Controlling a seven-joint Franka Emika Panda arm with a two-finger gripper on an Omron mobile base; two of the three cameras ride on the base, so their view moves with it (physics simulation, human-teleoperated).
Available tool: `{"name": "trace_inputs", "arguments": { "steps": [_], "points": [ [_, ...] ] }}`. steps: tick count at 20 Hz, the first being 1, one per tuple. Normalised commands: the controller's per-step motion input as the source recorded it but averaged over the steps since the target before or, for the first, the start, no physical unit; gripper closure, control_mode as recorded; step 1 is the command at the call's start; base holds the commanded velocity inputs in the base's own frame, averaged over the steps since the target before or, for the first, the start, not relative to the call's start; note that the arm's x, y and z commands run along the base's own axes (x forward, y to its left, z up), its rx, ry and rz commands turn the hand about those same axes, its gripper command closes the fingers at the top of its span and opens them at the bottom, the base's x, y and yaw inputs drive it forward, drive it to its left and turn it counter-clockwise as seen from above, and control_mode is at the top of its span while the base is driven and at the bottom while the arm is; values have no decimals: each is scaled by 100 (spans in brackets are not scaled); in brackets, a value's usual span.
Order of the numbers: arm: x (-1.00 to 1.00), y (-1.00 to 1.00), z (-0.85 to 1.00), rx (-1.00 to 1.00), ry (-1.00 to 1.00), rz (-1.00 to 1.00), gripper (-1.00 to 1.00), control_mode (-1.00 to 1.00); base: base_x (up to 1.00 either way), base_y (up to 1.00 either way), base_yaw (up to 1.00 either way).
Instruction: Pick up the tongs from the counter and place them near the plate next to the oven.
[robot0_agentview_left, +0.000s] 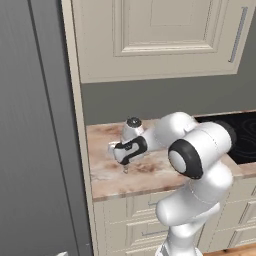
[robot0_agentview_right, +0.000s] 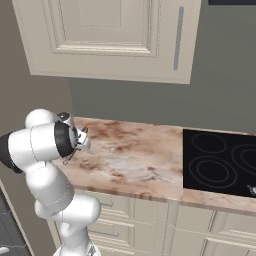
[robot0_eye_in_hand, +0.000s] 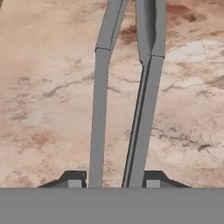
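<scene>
Here gripper (robot0_eye_in_hand: 112, 181) clenched on tongs (robot0_eye_in_hand: 140, 113), both arms between fingertips, above counter (robot0_eye_in_hand: 43, 87).

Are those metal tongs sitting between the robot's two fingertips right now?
Yes, in the hand view both arms of the tongs run down between the two dark fingertips of the gripper, over the counter.

The arm (robot0_agentview_left: 192, 200) is built of smooth, glossy white rounded shells, bulbous at each joint and stacked in thick curved segments. Dark, near-black rings and caps mark the joints; one large round joint shows a black band around a pale grey disc. The hand (robot0_agentview_left: 131, 150) near the wrist is black with white trim. The fingertips (robot0_eye_in_hand: 73, 178) are small, dark grey wedges with lighter grey faces.
</scene>
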Motion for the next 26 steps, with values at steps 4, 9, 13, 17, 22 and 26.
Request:
{"name": "trace_inputs", "arguments": {
  "steps": [4, 9, 13, 17, 22, 26],
  "points": [
    [-23, -38, 51, 0, -12, 0, 100, -100, 0, 0, 0],
    [-21, -42, 74, 1, -4, 0, 100, -100, 0, 0, 0],
    [-27, -47, 76, 1, 0, 0, 100, -100, 0, 0, 0],
    [-28, -44, 71, 1, 0, 0, 100, -100, 0, 0, 0],
    [-38, -45, 63, 1, 0, -6, 100, -100, 0, 0, 0],
    [-44, -46, 58, 1, 0, -11, 100, -100, 0, 0, 0]
  ]
}}
